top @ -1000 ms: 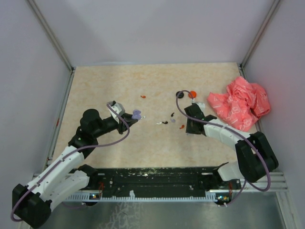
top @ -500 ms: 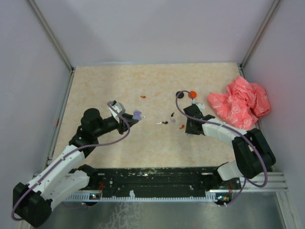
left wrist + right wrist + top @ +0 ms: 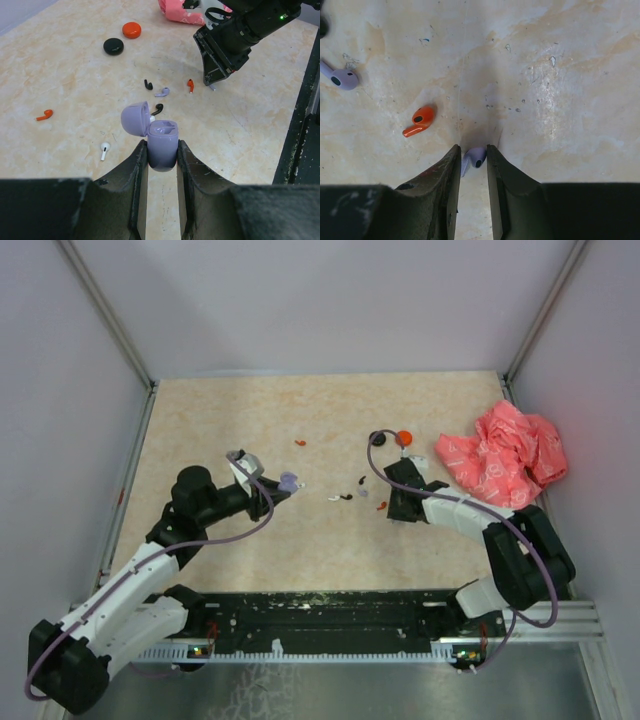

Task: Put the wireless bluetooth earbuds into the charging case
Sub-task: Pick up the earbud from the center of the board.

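The work surface is a beige marbled table (image 3: 200,410) enclosed by pale walls.

The left gripper (image 3: 161,150) is clamped on the lower body of the lilac charging case (image 3: 163,136), which sits upright between its fingers with the lid (image 3: 135,118) hinged open to the left.

The right gripper (image 3: 473,148) is lowered to the table with its fingers narrowly spread to either side of a lilac earbud (image 3: 475,157). It cannot be confirmed that the pads are pressing on it. An orange-red earbud (image 3: 418,121) lies just ahead and to the left of the fingertips, and a second lilac earbud (image 3: 340,78) lies farther left.

Handling judgement: the earbud is likely very light, rigid and glossy, so it can slip or twist under pressure. Grip across the rounded head with light force. Keep the stem free so it can enter the case socket.
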Controlling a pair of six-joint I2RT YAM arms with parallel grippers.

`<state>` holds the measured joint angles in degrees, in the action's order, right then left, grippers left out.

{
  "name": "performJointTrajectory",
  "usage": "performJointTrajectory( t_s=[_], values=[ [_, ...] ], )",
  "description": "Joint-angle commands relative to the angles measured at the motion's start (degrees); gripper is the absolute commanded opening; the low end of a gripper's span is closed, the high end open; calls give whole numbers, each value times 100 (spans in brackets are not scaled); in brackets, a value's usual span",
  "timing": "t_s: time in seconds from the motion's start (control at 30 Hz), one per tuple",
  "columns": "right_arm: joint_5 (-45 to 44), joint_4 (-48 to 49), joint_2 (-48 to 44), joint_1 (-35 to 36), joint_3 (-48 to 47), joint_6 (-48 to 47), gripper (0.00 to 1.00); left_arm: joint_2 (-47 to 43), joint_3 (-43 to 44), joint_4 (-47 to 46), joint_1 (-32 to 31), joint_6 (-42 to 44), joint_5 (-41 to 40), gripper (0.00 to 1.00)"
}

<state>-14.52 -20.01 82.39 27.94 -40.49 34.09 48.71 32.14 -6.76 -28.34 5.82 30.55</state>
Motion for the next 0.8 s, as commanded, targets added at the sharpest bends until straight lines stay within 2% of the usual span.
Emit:
performJointTrajectory(
  t_s=[0.0, 0.4, 0.63, 0.77],
  values=[
    [109, 166, 143, -26, -38, 6, 26, 4, 205, 22, 56, -58, 31, 0],
    [557, 325, -128, -11, 15, -285, 14, -14, 119, -134, 71, -173, 179, 0],
    [770, 881, -820, 274, 74, -756, 7, -241, -577, -1289, 74, -457, 352, 0],
    [995, 1327, -1241, 432, 149, -1017, 4, -277, -620, -1452, 74, -561, 602, 0]
  ],
)
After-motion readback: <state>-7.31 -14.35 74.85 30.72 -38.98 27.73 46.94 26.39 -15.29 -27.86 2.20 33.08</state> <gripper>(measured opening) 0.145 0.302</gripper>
